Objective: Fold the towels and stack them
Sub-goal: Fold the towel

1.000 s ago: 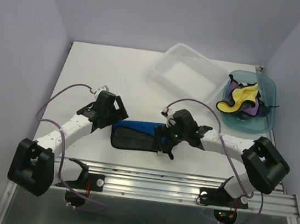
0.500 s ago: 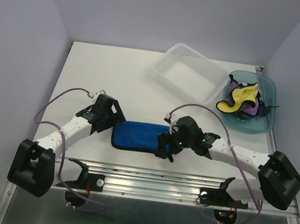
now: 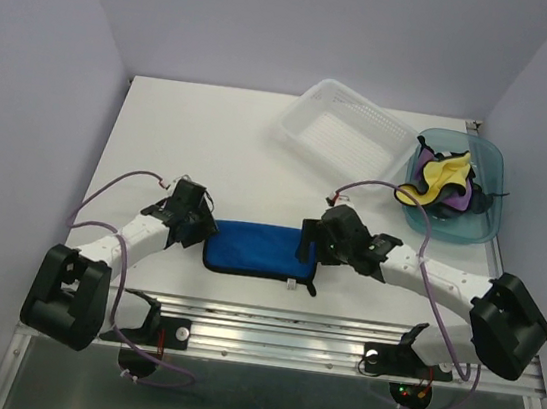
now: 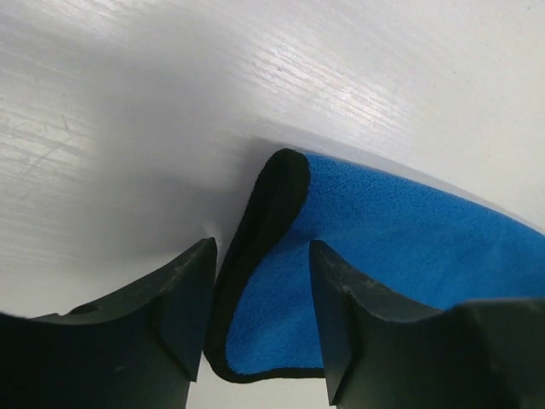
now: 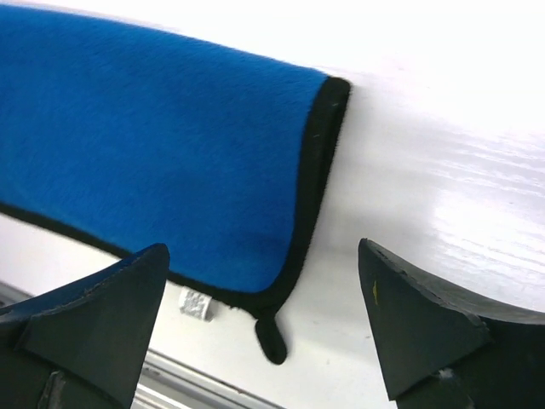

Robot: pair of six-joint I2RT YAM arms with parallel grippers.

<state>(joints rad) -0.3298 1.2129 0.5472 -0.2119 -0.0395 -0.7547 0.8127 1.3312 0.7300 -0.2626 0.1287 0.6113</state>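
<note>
Bright blue black-edged cloth towel (image 3: 252, 250), folded once, flat near front edge of white table (image 3: 211, 146), likely ready for next fold. Left gripper (image 4: 261, 247) jaws apart astride its left end; right gripper (image 5: 262, 247) spread wide above right hem.

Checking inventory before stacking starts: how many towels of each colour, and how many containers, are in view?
Blue towel: 1
Yellow towel: 1, in the teal bin
Purple towel: 1, same bin
Dark towel: 1, same bin, mostly hidden
Containers: 2, the teal bin and the white basket
Total: 6
</note>
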